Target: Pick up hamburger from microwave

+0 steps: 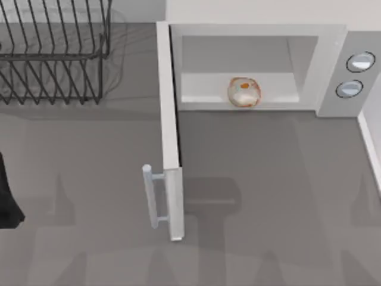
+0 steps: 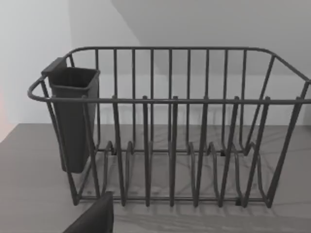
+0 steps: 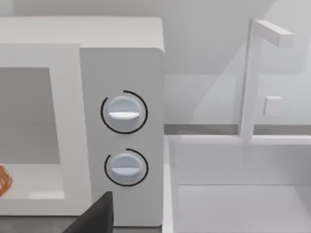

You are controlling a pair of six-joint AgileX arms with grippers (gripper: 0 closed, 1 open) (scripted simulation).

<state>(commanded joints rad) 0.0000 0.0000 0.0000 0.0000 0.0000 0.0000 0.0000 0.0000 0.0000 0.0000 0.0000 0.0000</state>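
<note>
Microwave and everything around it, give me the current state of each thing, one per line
microwave: upright at the table's back, cavity exposed.
microwave door: swung fully open, sticking out toward the front.
hamburger: resting on the cavity floor near its front edge, not held.
knobs: both with their bars level.
dish rack: upright, slots bare.
cutlery holder: hanging on the rack's end.
left arm: at the table's left edge.
</note>
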